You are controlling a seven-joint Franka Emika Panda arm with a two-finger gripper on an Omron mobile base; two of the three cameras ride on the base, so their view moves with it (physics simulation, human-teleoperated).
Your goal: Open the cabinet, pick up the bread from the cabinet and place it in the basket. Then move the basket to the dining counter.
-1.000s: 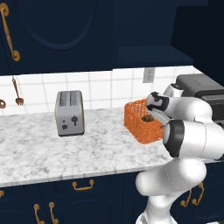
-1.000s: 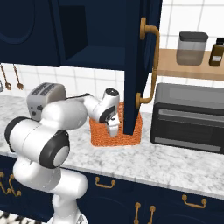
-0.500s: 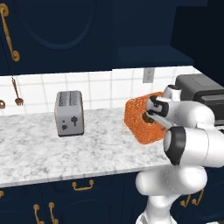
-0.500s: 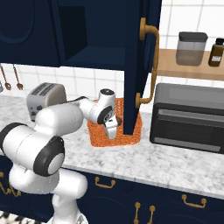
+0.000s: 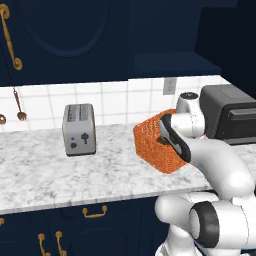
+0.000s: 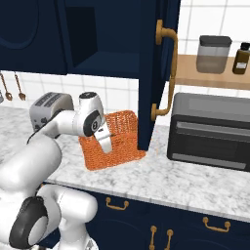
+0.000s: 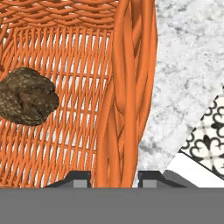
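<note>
Woven orange mesh forms the basket [image 7: 127, 87], whose thick braided rim runs vertically through the middle of the hand view, with the thinner ribbed weave of its floor spread across the left half. On that floor, at centre left of the hand view, the bread [image 7: 27, 101] is seen as a rounded, rough, dark brown lump lying inside the basket. At the bottom edge of the same view the gripper [image 7: 114, 177] is shown with one dark fingertip on each side of the rim, the wall being clamped between them, so the gripper is closed on the basket's side wall.

In the left base view the basket [image 5: 152, 145] is seen at centre right, tilted, with one edge raised from the white-grey marbled worktop [image 5: 75, 175]. A boxy grey toaster [image 5: 79, 129] with two slots is set upright at centre left, well apart from the basket. In the right base view the basket [image 6: 119, 141] appears at centre, tipped toward the camera, just beside the lower edge of the open door of the cabinet [image 6: 151, 63], a smooth dark navy panel carrying a long brass handle [image 6: 165, 73]. A dark grey oven [image 6: 210, 129] with a glossy front is placed at the right of that view.
</note>
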